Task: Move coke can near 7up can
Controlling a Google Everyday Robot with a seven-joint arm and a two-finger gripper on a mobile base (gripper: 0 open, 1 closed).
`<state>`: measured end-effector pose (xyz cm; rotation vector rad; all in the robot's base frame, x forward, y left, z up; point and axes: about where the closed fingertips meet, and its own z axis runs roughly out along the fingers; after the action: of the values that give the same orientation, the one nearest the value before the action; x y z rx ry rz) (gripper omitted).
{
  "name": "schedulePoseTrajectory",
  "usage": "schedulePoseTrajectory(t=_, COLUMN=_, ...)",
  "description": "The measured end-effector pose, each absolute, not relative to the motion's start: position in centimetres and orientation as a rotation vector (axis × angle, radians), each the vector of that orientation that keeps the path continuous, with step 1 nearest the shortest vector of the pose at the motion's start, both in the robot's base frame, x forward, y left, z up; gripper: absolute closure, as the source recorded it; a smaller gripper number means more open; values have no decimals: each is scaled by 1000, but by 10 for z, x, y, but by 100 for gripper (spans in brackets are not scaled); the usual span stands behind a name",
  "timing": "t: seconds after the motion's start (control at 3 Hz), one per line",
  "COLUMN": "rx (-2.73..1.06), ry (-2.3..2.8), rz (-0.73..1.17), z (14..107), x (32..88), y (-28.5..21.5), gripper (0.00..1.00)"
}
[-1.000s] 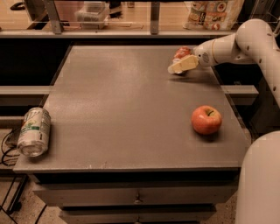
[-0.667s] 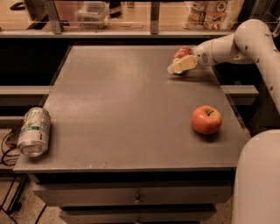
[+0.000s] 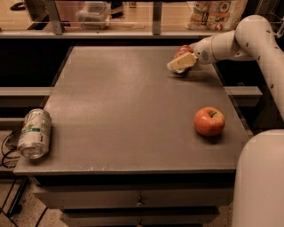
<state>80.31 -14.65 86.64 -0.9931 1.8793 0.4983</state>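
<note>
Camera view: gripper [image 3: 181, 64] at coke can [image 3: 184, 49], whether clamped I cannot tell; 7up can [image 3: 34, 133] well apart

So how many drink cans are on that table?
2. The 7up can lies on its side at the front left edge of the table. The coke can is at the far right, mostly hidden by the pincer in front of it.

We seem to be in an office kitchenette used for testing: a grey counter [image 3: 133, 111] with drawers [image 3: 133, 197], snack bags [image 3: 216, 9] shelved behind, loose cables [image 3: 6, 148] by the floor. The gripper [image 3: 176, 63] hangs over the counter's far right corner.
</note>
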Motion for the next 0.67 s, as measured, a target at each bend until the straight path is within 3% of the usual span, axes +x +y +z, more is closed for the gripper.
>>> schedulePoseTrajectory(t=0.67, rx=-1038, ry=1841, rz=532, z=895, x=791, y=-124, gripper=87)
